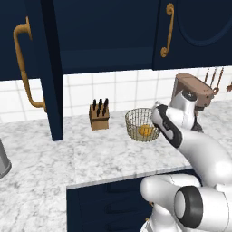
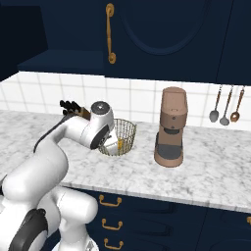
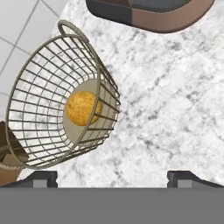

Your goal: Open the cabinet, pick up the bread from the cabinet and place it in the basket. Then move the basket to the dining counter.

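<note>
With bread [image 3: 83, 108] lying inside the basket [image 3: 39, 78] on the tabletop [image 3: 175, 109], jaws stand apart and empty, basket offset toward one tip.

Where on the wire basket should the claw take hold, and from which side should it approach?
Probably the rim of the basket, from above. It stands upright on the marble worktop with its mouth open upward, and the thin wire rim would fit between the fingers. Choose the side facing the arm, away from the knife block. The bread lies at the bottom, clear of the rim.

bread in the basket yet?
Yes. The bread lies on the floor of the basket, seen through the mesh; gripper open beside it.
</note>
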